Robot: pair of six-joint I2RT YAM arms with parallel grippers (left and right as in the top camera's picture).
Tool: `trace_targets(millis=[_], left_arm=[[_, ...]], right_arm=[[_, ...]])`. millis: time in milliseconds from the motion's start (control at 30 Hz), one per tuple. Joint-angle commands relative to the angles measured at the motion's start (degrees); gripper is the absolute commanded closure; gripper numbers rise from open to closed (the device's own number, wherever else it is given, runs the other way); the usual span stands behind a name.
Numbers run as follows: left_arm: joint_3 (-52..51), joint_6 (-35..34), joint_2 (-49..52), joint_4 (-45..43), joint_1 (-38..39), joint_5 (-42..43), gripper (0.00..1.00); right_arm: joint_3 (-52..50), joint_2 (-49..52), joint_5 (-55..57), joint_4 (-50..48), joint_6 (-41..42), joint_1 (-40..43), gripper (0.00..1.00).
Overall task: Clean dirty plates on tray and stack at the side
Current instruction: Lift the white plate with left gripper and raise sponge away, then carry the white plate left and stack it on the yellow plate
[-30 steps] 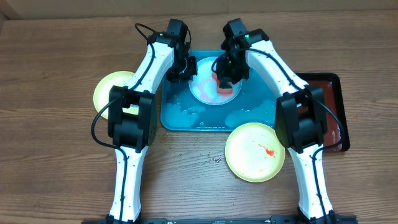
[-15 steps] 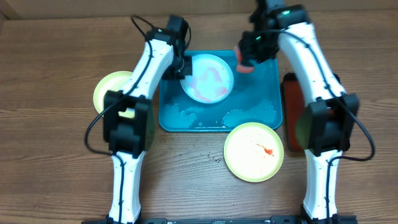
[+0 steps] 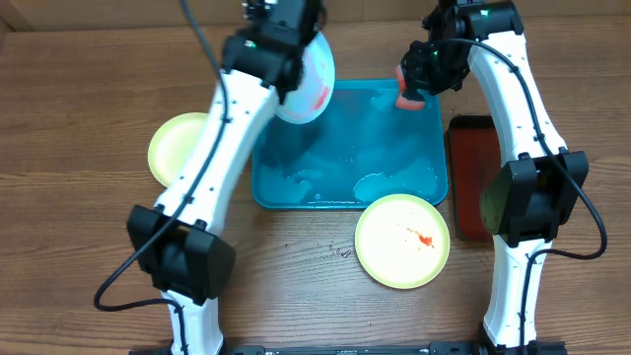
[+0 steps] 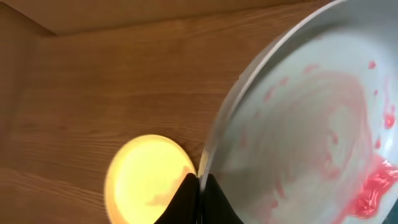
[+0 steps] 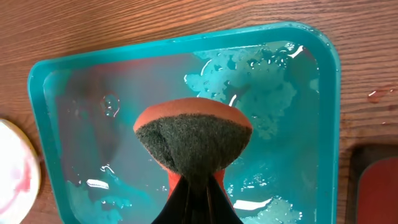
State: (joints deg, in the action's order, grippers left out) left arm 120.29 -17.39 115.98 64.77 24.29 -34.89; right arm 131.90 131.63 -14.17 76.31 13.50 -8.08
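Note:
My left gripper (image 3: 293, 61) is shut on the rim of the light blue-white plate (image 3: 308, 79) and holds it tilted in the air over the back left corner of the turquoise tray (image 3: 347, 197). In the left wrist view the fingers (image 4: 200, 185) pinch the rim, and the plate (image 4: 311, 124) shows pink-red sauce smears. My right gripper (image 3: 419, 81) is shut on a red sponge (image 3: 409, 99) with a dark scouring face (image 5: 194, 140), above the tray's wet floor (image 5: 292, 155). One pale yellow-green plate (image 3: 177, 146) lies left of the tray. Another (image 3: 402, 240), with a red smear, lies in front of it.
A dark red, black-rimmed tray (image 3: 471, 173) sits right of the turquoise tray, partly under my right arm. Water and foam patches lie on the turquoise tray floor (image 3: 389, 182). The wooden table (image 3: 79, 247) surrounds everything.
My left gripper has lifted the blue-white plate off the tray and tilted it up. My right gripper has carried the sponge off the plate to the tray's back right.

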Motion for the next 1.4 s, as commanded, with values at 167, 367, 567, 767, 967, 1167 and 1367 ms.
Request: trace_targets(millis=[167, 367, 567, 767, 967, 1167, 1367], left_arm=[[0.0, -8.3, 0.3, 1.4, 5.9, -26.1, 0.96], [0.0, -16.5, 0.3, 6.1, 8.4, -35.5, 0.96], [0.0, -17.2, 0.3, 6.4, 10.8, -41.4, 0.96], [0.0, -17.4, 0.3, 7.0, 12.2, -45.7, 0.96], [0.0, -17.4, 0.3, 7.3, 13.3, -48.0, 0.96], [0.0, -17.5, 0.3, 7.5, 13.6, -47.6, 0.96], [0.0, -25.5, -0.1, 16.4, 11.3, -37.6, 0.96]], right_arm=[[1.2, -1.7, 0.2, -0.1, -0.2, -0.1, 0.96], [1.2, -1.7, 0.2, 0.5, -0.2, -0.1, 0.96], [1.2, -1.7, 0.2, 0.5, -0.2, -0.1, 0.96], [1.2, -1.7, 0.2, 0.5, -0.2, -0.1, 0.96], [1.2, -1.7, 0.2, 0.5, -0.2, -0.1, 0.96], [1.2, -1.7, 0.2, 0.5, -0.2, -0.1, 0.96], [1.2, -1.7, 0.2, 0.6, -0.2, -0.1, 0.96]])
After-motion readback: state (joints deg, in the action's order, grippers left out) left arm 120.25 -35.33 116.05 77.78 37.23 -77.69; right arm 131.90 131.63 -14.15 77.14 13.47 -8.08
